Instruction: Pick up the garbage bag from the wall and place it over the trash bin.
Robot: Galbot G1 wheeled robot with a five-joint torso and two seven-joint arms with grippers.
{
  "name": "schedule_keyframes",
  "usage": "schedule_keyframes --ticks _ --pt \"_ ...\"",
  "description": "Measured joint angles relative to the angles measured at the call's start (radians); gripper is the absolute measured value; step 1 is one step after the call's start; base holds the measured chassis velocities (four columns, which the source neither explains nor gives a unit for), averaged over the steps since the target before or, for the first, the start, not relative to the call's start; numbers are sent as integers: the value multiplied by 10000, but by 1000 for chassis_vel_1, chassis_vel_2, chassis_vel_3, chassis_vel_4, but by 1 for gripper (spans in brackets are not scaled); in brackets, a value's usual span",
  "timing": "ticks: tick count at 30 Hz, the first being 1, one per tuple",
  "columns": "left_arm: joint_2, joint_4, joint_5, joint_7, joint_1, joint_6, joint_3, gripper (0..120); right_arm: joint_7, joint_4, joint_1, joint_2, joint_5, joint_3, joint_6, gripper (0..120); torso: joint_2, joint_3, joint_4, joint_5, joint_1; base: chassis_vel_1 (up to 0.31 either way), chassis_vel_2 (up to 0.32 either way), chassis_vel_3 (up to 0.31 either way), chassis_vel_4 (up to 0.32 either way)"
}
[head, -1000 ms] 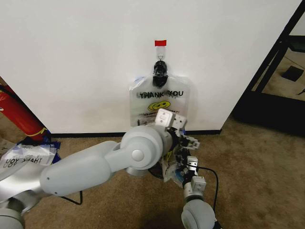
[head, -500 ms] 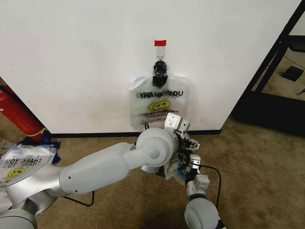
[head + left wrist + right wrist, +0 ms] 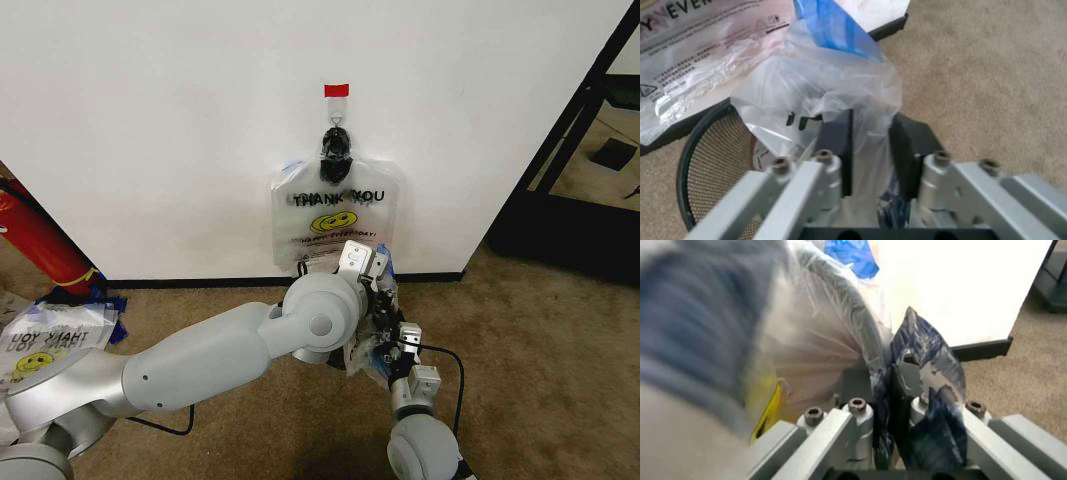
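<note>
Both grippers work bag onto bin, by wall.
L gripper (image 3: 870, 150), pulled in a bit vs 1 s ago, pinches garbage bag (image 3: 820, 95) at trash bin (image 3: 703, 165) rim; R gripper (image 3: 892, 385) clamps its blue edge. Bag not yet seated.

Printed plastic bags — three: one clipped on the wall (image 3: 150, 120), one garbage bag (image 3: 820, 95) at the trash bin (image 3: 707, 165), one floor bag (image 3: 55, 335). One red tape strip (image 3: 337, 90) — one black clip (image 3: 336, 145). One red cylinder (image 3: 40, 240).
</note>
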Motion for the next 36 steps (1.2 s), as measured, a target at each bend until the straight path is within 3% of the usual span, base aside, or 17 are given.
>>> schedule_keyframes --ticks 5,14,24,30,36 --pt "266 -87 1 110 -58 0 -111 0 -82 -13 20 -18 250 44 127 1 0 0 -1 -1 0 0 0 0 0" --pt "1222 -36 -49 322 -218 29 -628 0 -924 39 -267 -303 786 195 1099 1 0 0 1 -1 0 0 0 0 0" --pt "1837 79 -81 450 -32 128 -1078 0 -1990 209 -562 -579 1407 458 1823 1 0 0 0 -2 0 0 0 0 0" --pt "2576 -315 -181 645 363 292 -1619 0 -2862 194 -900 -849 2092 935 2352 1 0 0 1 -1 0 0 0 0 0" --pt "2842 -595 -420 647 527 365 -1864 0 -3392 195 -1115 -1010 2235 1105 2640 1 0 0 0 -1 0 0 0 0 0"
